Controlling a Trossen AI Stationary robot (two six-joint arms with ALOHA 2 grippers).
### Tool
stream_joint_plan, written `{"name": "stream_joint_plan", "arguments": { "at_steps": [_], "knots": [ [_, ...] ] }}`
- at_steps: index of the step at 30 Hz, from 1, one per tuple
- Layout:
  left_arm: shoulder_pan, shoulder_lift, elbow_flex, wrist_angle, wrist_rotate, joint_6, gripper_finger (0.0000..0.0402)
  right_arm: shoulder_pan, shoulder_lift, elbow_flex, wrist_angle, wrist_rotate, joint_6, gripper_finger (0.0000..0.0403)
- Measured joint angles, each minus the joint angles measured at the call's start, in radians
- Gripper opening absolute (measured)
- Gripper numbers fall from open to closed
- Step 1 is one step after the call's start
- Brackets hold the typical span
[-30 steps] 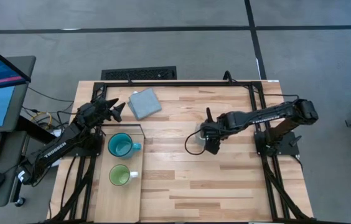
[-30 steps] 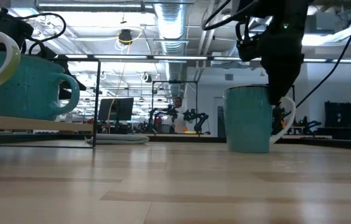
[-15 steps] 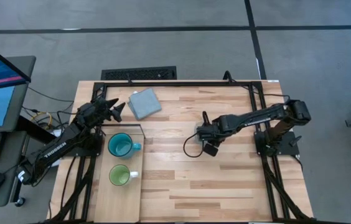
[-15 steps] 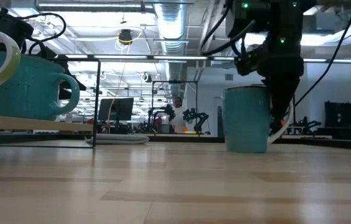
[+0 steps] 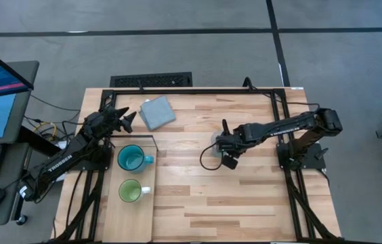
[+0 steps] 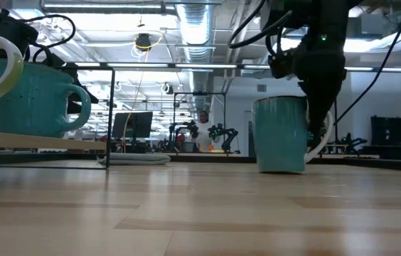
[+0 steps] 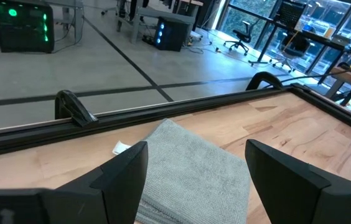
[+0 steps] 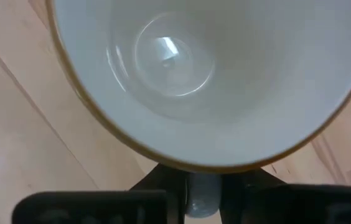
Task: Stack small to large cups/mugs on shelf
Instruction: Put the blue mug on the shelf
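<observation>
A mug [image 6: 280,135] with a pale teal outer wall and a white inside [image 8: 182,68] stands upright on the tabletop near the middle. My right gripper [image 5: 222,150] is right over it, pointing down, shut at its handle. On the pale shelf [image 5: 129,220] at the left stand a teal-blue mug [image 5: 131,159] and a light green mug [image 5: 130,191], both on their bases. My left gripper [image 5: 120,119] hangs open beyond the shelf's far end, near a grey-blue pad [image 5: 157,112]. My right gripper pinches the mug's handle [image 8: 201,198] between its two fingers, just outside the rim. The fingers come from above, pointing down. The mug stands upright with its base on the table, and its white handle [image 6: 320,146] shows beside the dark fingers.
A dark metal frame [image 5: 198,91] runs along the table's far edge and down its sides. The grey-blue pad [image 7: 188,168] lies flat at the far left. Bare plank tabletop [image 5: 211,203] lies between the shelf and the right arm's base [image 5: 303,152].
My right gripper's fingers have closed in on the mug's handle. The mug has slid slightly toward the table's left edge, staying upright on the table.
</observation>
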Motion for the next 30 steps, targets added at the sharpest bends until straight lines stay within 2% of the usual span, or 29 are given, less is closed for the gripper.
{"name": "stream_joint_plan", "arguments": {
  "at_steps": [5, 11, 17, 23, 30],
  "knots": [
    [0.000, 0.000, 0.000, 0.000, -0.002, 0.000, 0.0261, 0.000, 0.000, 0.008, 0.011, -0.004, -0.032, 0.0069],
    [0.000, 0.000, 0.000, 0.000, -0.004, 0.000, 0.0261, 0.007, 0.000, 0.063, 0.056, -0.004, -0.123, 0.0069],
    [0.000, 0.000, 0.000, 0.001, -0.015, 0.000, 0.0261, 0.007, 0.002, 0.129, 0.053, -0.003, -0.149, 0.0069],
    [0.000, 0.000, 0.000, 0.006, -0.040, 0.009, 0.0261, 0.040, 0.003, 0.192, 0.066, -0.003, -0.260, 0.0068],
    [0.000, 0.000, 0.000, 0.006, -0.039, 0.008, 0.0261, 0.060, 0.005, 0.228, 0.143, -0.002, -0.266, 0.0068]
  ]
}}
